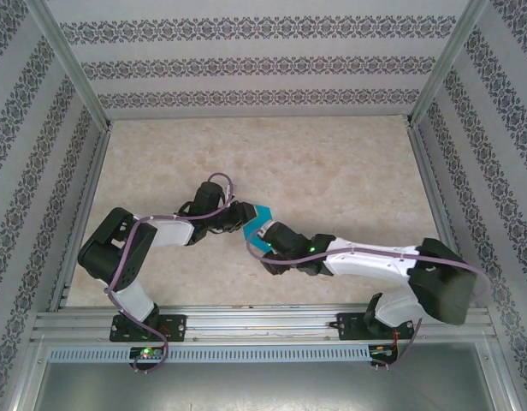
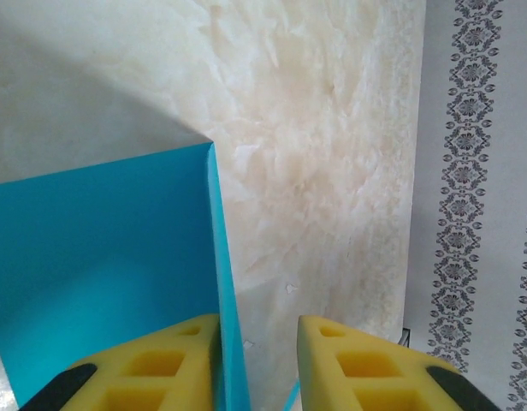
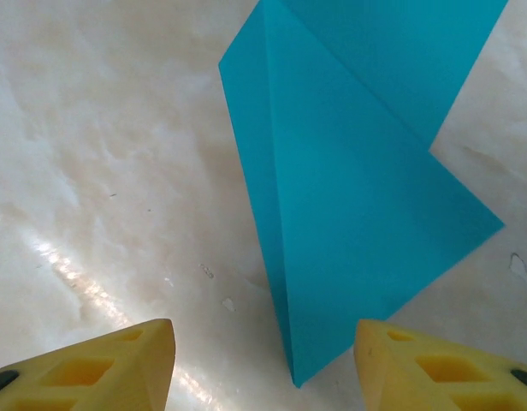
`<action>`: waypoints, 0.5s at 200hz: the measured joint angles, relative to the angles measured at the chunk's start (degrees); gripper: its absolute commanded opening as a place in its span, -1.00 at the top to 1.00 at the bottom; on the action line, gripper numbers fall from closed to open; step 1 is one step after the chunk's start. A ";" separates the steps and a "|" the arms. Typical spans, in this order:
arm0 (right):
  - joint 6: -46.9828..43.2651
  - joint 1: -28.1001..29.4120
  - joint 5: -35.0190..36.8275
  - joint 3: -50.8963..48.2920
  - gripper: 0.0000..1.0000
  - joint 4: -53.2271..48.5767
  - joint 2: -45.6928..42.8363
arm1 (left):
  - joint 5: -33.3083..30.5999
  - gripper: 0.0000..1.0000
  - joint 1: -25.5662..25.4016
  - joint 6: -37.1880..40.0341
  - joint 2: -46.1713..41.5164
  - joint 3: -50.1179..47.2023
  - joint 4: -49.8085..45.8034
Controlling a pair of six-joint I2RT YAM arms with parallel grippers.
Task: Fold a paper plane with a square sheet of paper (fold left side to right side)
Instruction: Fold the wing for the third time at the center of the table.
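Note:
The teal-blue sheet of paper (image 1: 260, 224) lies mid-table, folded into a layered, pointed shape with a long crease. In the right wrist view the paper (image 3: 358, 197) tapers to a tip that lies on the table between the yellow fingers (image 3: 118, 368). My right gripper (image 3: 262, 334) is open wide and touches nothing. In the left wrist view a raised flap of the paper (image 2: 101, 248) stands on edge against the inner face of the left finger (image 2: 152, 368). My left gripper (image 2: 257, 330) is open, with a clear gap to the other finger. The two grippers meet over the paper, left gripper (image 1: 238, 214) and right gripper (image 1: 268, 241).
The beige marbled table (image 1: 332, 163) stretches bare behind and to both sides of the paper. Patterned walls (image 1: 246, 60) enclose it on three sides, and one wall (image 2: 477, 171) is close on the right. A metal rail (image 1: 263, 324) runs along the near edge.

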 measured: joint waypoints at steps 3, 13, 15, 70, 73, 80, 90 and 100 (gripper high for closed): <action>0.00 0.20 0.52 0.35 -0.14 -0.09 0.66 | 0.00 0.43 0.00 -0.02 0.00 0.00 -0.07; 0.04 0.70 1.81 1.36 -0.13 -0.17 2.71 | -0.09 0.43 0.00 -0.24 0.00 0.00 -0.24; 0.04 0.79 2.10 1.53 -0.13 -0.15 3.04 | -0.11 0.43 0.00 -0.26 0.00 0.00 -0.26; 0.22 0.85 6.32 4.22 -0.10 -0.28 7.10 | -0.15 0.43 -0.76 -0.66 -0.02 0.90 -1.53; 0.22 0.85 6.49 4.31 -0.09 -0.28 7.28 | -0.15 0.43 -0.76 -0.66 -0.07 0.92 -1.57; 0.22 0.85 6.88 4.46 -0.09 -0.31 7.69 | -0.15 0.44 -0.76 -0.66 -0.20 0.92 -1.73; 0.20 0.85 7.28 4.63 -0.08 -0.31 8.28 | -0.15 0.44 -0.76 -0.66 -0.33 0.92 -1.81; 0.20 0.85 7.80 4.72 -0.06 -0.31 8.74 | -0.15 0.45 -0.76 -0.68 -0.46 0.96 -1.84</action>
